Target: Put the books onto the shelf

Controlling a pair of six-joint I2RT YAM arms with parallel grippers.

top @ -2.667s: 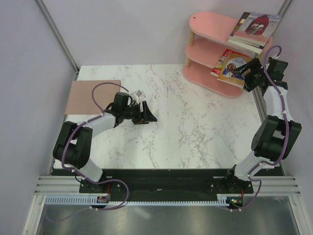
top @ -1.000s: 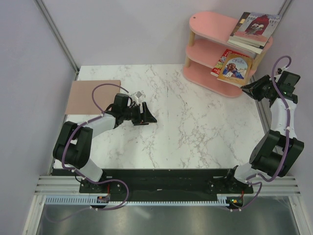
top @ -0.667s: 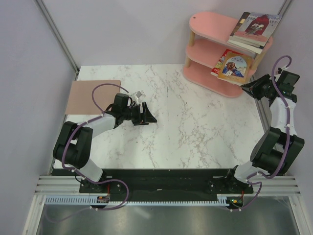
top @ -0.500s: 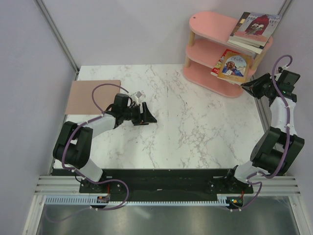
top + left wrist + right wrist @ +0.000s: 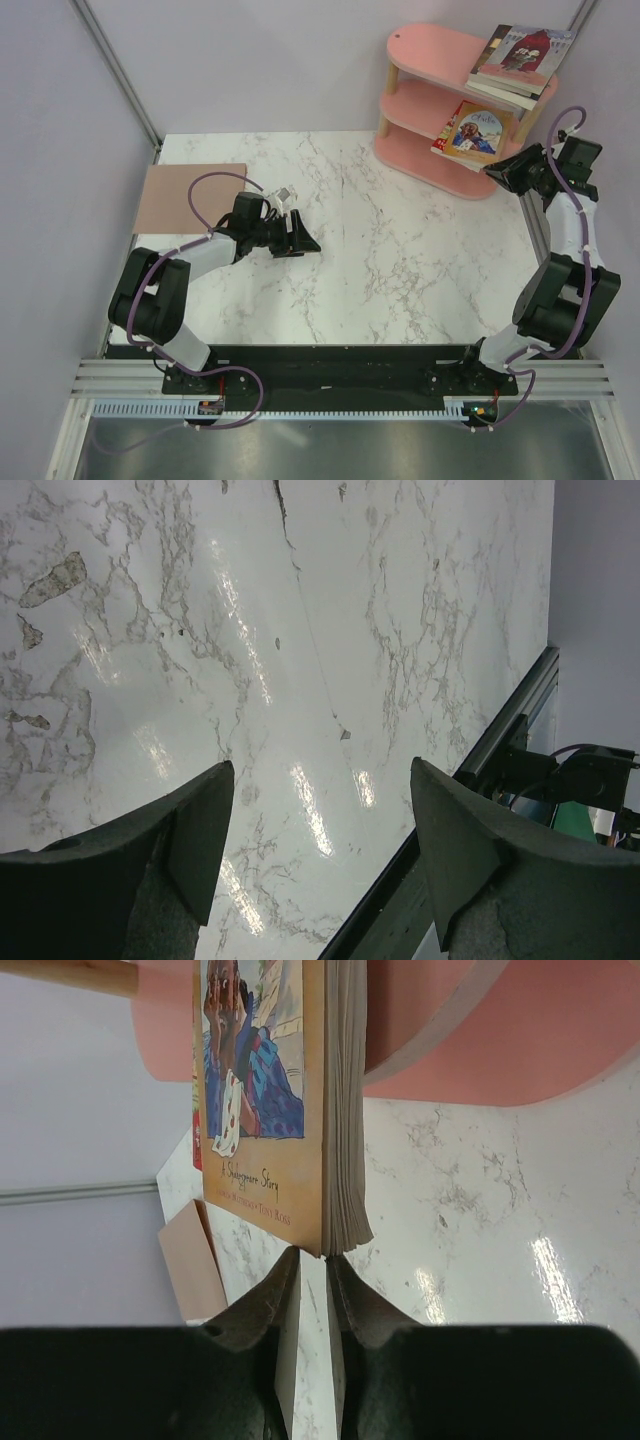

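Observation:
The pink shelf [image 5: 430, 45] stands at the back right. A stack of books [image 5: 522, 58] lies on its top board. On the middle board a tan book with a blue figure [image 5: 478, 132] lies on a red one [image 5: 461, 107], and both stick out over the edge. My right gripper [image 5: 492, 172] is at the tan book's near corner. In the right wrist view its fingertips [image 5: 312, 1258] touch the bottom corner of the tan book [image 5: 262, 1090], only a narrow slit apart with that corner between them. My left gripper [image 5: 308, 240] rests low over the marble, open and empty [image 5: 322, 770].
A flat brown mat [image 5: 190, 195] lies at the table's left edge and shows far off in the right wrist view [image 5: 190, 1260]. The shelf's lower pink board [image 5: 520, 1050] sits just beyond the book. A metal frame rail runs along the right table edge [image 5: 533, 225].
My right gripper swung back from the right to the tan book's corner. The book has slid slightly further onto the shelf. The left arm has not moved.

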